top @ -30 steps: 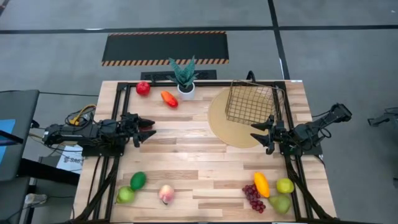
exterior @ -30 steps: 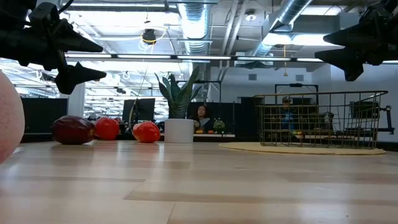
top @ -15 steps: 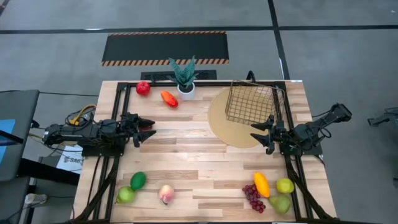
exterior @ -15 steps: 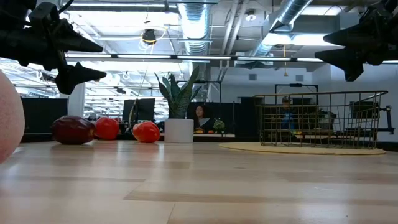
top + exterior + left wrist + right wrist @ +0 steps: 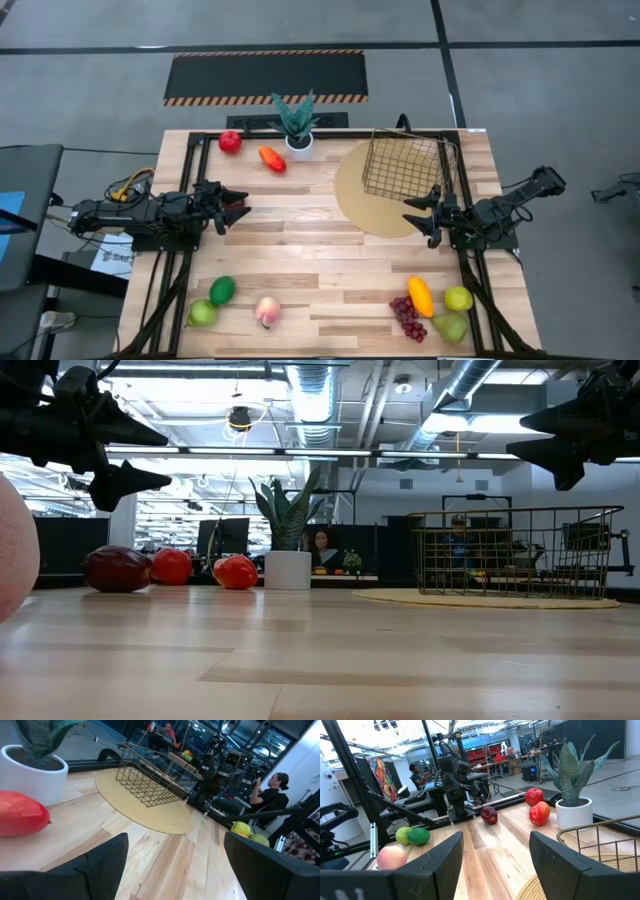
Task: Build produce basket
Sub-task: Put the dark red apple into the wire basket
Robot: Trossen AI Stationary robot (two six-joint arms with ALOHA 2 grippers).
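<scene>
Room: Open workshop with ducts and strip lights overhead; a seated person (image 5: pixel 323 550) shows beyond my table (image 5: pixel 300 240) in the low view.
Landmark: the round mat (image 5: pixel 365 205) lies on the far right part of the table.
Basket: the basket (image 5: pixel 405 165) stands upright and empty on the mat, over its far right part.
Plant: a potted plant (image 5: pixel 297 125) stands at the far edge, left of the mat.
Pepper: an orange-red pepper (image 5: pixel 271 158) lies just left of the plant, well left of the mat.
Red apple: a red apple (image 5: pixel 230 141) sits farther left of the mat, near the far left corner.
Near-left fruit: an avocado (image 5: pixel 222 290), a green apple (image 5: pixel 203 313) and a peach (image 5: pixel 266 312) lie well apart from the mat, at the near left.
Near-right fruit: a mango (image 5: pixel 421 296), grapes (image 5: pixel 407 318), a second green apple (image 5: pixel 458 298) and a pear (image 5: pixel 450 326) cluster on the near side of the mat, at the near right.
Left gripper: my left gripper (image 5: pixel 236 205) hangs above the table well left of the mat, jaws spread, holding nothing.
Right gripper: my right gripper (image 5: pixel 420 221) hovers over the mat's near right edge, just on the near side of the basket, jaws spread, holding nothing.
</scene>
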